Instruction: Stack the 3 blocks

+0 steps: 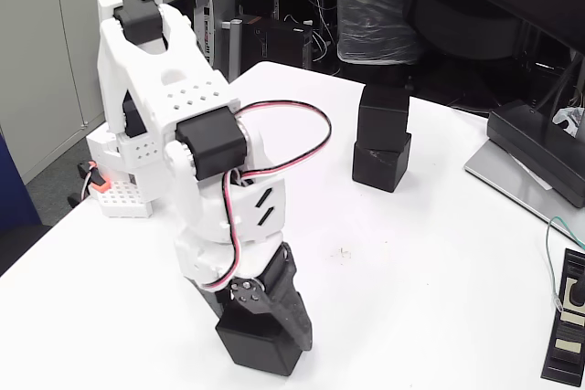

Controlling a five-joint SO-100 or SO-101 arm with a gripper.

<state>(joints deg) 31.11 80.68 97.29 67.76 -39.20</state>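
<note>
Two of the three blocks are already stacked at the far side of the counter [411, 253]: the top block [383, 116] sits on the bottom block [381, 163], touching, turned slightly off square from it and looking a bit tilted. So I'd call the task roughly two-thirds done.

The third block [259, 346] is at the near edge of the fixed view, well apart from the stack. The gripper [260, 312] is down on it, its dark fingers against the block's top and right side. It looks like it is grasping the third block, though the arm hides the far finger, so contact on both sides can't be confirmed. I can't tell whether the block rests on the counter or is just lifted; its lower edge sits very near the frame bottom.

Left to do, judging from this: lift the third block, carry it up and right across the counter to the stack, and set it on the top block. The two-block stack is slightly misaligned, so the placement will need care not to knock it.

A dark grey device [539, 148] lies at the right, clear of the path.
</note>
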